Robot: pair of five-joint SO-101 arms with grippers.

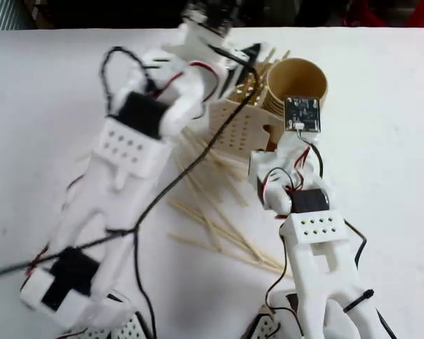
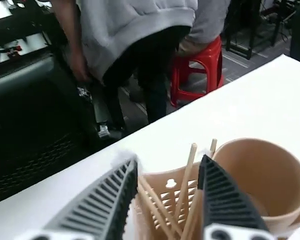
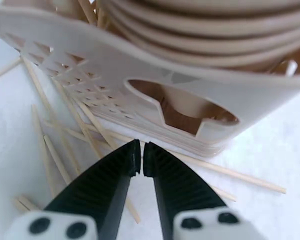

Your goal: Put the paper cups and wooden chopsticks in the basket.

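White table at centre holds loose chopsticks; left gripper gapes empty over basket, right gripper, nearly closed and empty, probably grasps one next.

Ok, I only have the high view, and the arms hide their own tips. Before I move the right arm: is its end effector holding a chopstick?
Observer: No. The right end effector is shut on nothing, low beside the basket wall.
Operator: And the left one?
Observer: The left end effector is open over the basket, straddling upright chopsticks that already stand inside it.
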